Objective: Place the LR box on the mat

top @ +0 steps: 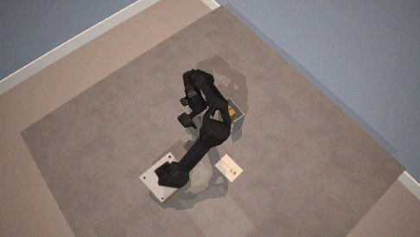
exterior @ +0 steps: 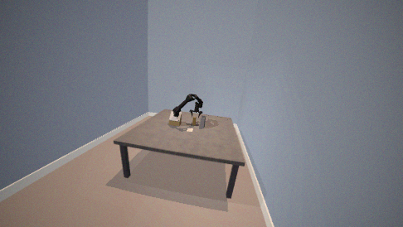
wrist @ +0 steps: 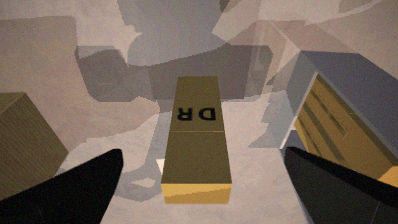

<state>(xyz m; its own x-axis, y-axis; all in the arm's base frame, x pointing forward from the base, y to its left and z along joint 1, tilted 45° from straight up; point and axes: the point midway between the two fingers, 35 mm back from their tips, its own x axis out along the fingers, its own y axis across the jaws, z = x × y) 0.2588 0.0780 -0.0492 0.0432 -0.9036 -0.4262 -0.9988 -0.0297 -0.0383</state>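
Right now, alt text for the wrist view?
An upright tan cardboard box printed DR stands outside the bin, between the open end effector's black fingers but ungripped. To its right, a grey open-topped bin holds more tan boxes.

Tabletop (top: 298,143) (exterior: 178,138) is showing a matt, mottled, stone-like finish. Box marked DR (wrist: 197,132) is looking like matt cardboard. Arm (top: 209,101) (exterior: 190,99) is reading matt black, possibly plastic.

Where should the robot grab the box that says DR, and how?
Probably by its two long sides, from above: the DR box stands upright and narrow outside the bin, with space on both sides for the open tool.
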